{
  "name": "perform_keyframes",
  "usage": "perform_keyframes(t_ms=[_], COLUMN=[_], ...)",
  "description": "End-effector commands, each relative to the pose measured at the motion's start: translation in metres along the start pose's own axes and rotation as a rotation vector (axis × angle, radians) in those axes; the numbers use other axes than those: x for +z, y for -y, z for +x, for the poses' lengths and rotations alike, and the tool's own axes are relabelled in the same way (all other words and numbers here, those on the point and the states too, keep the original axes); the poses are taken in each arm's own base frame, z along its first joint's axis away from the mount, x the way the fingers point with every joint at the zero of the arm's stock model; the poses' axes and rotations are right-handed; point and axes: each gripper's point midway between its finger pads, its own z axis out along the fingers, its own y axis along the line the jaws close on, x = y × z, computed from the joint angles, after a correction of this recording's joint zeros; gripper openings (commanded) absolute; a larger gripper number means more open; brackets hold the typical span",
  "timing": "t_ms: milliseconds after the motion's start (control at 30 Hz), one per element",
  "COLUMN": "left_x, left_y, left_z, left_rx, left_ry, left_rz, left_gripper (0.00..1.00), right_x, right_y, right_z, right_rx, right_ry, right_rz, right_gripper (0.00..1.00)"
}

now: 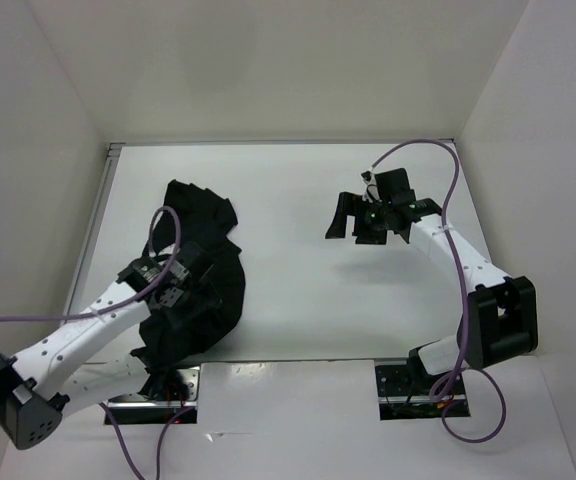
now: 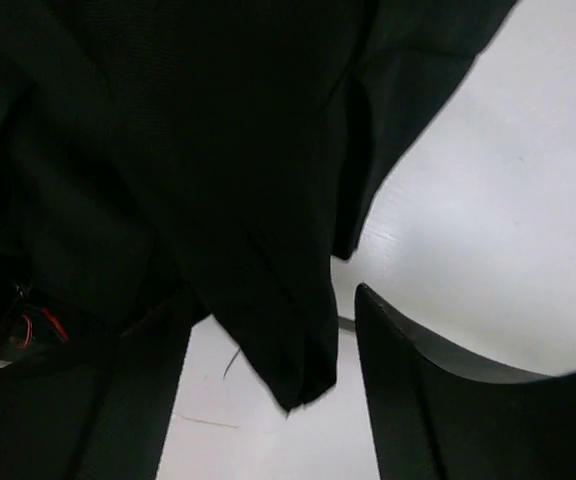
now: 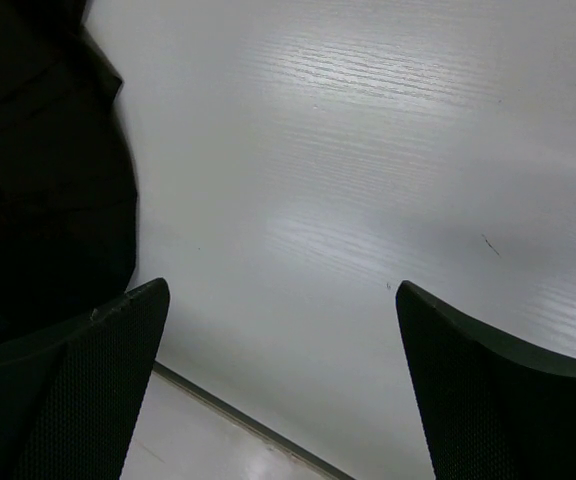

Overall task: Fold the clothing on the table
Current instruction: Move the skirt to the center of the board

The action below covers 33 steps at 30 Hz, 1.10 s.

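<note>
The black pleated clothing [image 1: 208,250] lies bunched on the left part of the white table [image 1: 298,290]. My left gripper [image 1: 190,275] is raised over its middle. In the left wrist view a drooping fold of the clothing [image 2: 288,340] hangs between the fingers of the left gripper [image 2: 273,295], with bare table [image 2: 488,200] showing on both sides of the fold, so the jaws stand open. My right gripper [image 1: 363,222] hovers open over bare table at the right. In the right wrist view the right gripper [image 3: 280,287] holds nothing, and the clothing [image 3: 48,180] lies off to its left.
White walls enclose the table on three sides, and a metal strip [image 1: 93,230] runs along its left edge. Two metal base plates [image 1: 153,385] [image 1: 423,385] sit at the near edge. Purple cables [image 1: 453,180] loop off both arms.
</note>
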Motion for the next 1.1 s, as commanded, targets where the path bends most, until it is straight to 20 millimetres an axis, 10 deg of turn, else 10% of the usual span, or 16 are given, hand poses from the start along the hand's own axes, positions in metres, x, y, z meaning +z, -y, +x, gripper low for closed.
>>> perform_keyframes(t_ms=[0, 67, 200, 367, 633, 967, 1067], left_x=[0.024, 0.037, 0.044, -0.051, -0.175, -0.038, -0.037], left_y=[0.019, 0.038, 0.089, 0.214, 0.271, 0.229, 0.23], left_z=[-0.007, -0.018, -0.052, -0.076, -0.098, -0.063, -0.06], left_rx=[0.047, 0.121, 0.279, 0.522, 0.521, 0.506, 0.509], left_ry=[0.022, 0.057, 0.148, 0.24, 0.398, 0.104, 0.096], left_rz=[-0.002, 0.002, 0.011, 0.453, 0.877, 0.625, 0.635], left_gripper=[0.7, 0.58, 0.0, 0.0, 0.0, 0.12, 0.1], right_x=[-0.005, -0.005, -0.009, -0.012, -0.013, -0.059, -0.061], right_y=[-0.003, -0.003, -0.005, 0.008, 0.027, 0.051, 0.05], right_z=[-0.015, -0.015, -0.02, -0.022, -0.012, -0.047, -0.048], right_rx=[-0.024, -0.034, -0.04, -0.035, 0.017, 0.114, 0.122], right_ry=[0.034, 0.034, 0.055, 0.075, 0.091, 0.347, 0.357], right_rz=[-0.001, -0.001, 0.001, 0.075, 0.164, 0.379, 0.374], right_gripper=[0.99, 0.99, 0.99, 0.99, 0.99, 0.99, 0.99])
